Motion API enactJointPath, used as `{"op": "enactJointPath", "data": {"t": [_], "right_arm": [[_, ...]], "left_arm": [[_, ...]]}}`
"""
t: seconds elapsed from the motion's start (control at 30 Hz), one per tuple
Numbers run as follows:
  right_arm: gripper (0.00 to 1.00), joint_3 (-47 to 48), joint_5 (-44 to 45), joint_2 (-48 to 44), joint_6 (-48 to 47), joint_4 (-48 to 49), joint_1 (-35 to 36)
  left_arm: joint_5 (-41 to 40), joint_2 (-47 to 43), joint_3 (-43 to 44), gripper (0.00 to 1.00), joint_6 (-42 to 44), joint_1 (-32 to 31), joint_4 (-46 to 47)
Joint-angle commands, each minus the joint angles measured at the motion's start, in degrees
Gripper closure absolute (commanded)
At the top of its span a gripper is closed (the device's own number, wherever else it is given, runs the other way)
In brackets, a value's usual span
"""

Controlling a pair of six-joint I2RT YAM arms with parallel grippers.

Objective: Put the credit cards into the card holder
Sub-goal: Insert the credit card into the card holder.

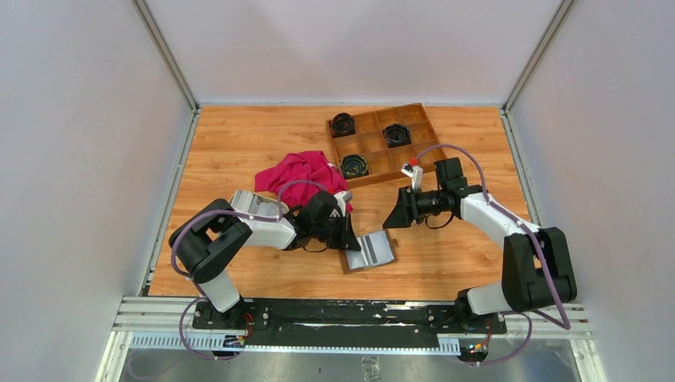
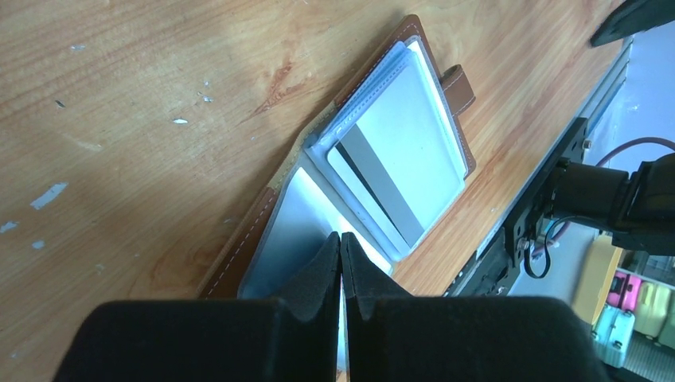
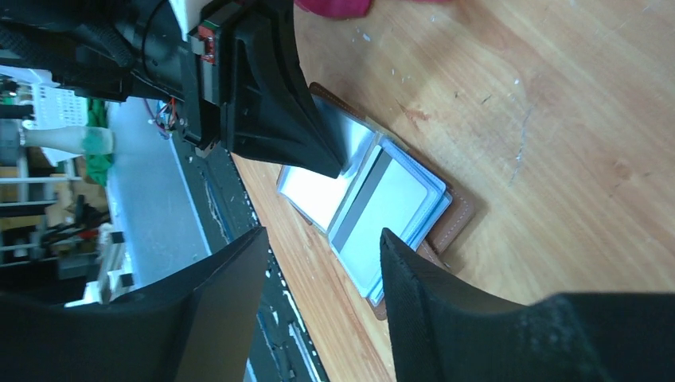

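Observation:
The brown leather card holder point(image 1: 374, 251) lies open on the table near the front edge, its snap tab point(image 2: 458, 84) off the right half. A white credit card point(image 2: 402, 151) with a dark stripe sits in the clear sleeves of the right half point(image 3: 386, 215). My left gripper point(image 2: 341, 235) is shut, its tips down on the left inner pocket point(image 2: 290, 231) of the holder point(image 3: 458, 223). In the top view it point(image 1: 350, 239) stands at the holder's left edge. My right gripper point(image 3: 322, 232) is open and hangs above and right of the holder point(image 1: 396, 215) with nothing between its fingers.
A wooden compartment tray point(image 1: 374, 143) with three black round things stands at the back. A red cloth point(image 1: 306, 171) lies behind the left arm. The metal rail point(image 1: 318, 318) runs just beyond the table's front edge, close to the holder.

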Motion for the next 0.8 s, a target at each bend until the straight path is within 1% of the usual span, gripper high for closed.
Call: {"op": "enactJointPath", "data": {"t": [0.0,0.07,0.2,0.33,0.5,0.63,0.77], "right_arm": [[0.44,-1.8,-3.7,4.2,3.9,1.2,-0.8],[0.48,-1.7,-4.3,5.8,4.1,0.8,-0.7],[0.51,-2.1,-4.6,7.9,4.0,0.6,0.0],[0.52,-1.5,-3.0,10.6,2.9,-0.5,1.4],[0.53,-0.6,-0.8,13.2,1.9,-2.0,1.5],[0.53,-0.2,-0.4,14.2,1.7,-2.4,2.0],[0.54,0.6,-1.8,13.8,1.2,-3.0,2.3]], "left_arm": [[-1.1,-0.7,-0.6,0.96,0.4,-0.9,-0.3],[-1.2,-0.3,-0.5,0.96,0.4,-1.1,-0.3],[-1.4,0.9,0.0,0.96,0.5,-1.5,-0.3],[-1.8,1.3,0.2,0.96,0.6,-1.6,-0.3],[-1.6,2.0,0.5,0.96,0.7,-1.7,-0.3],[-1.5,2.4,0.6,0.96,0.8,-1.7,-0.3],[-1.5,2.3,0.7,0.96,0.8,-1.7,-0.3]]}}
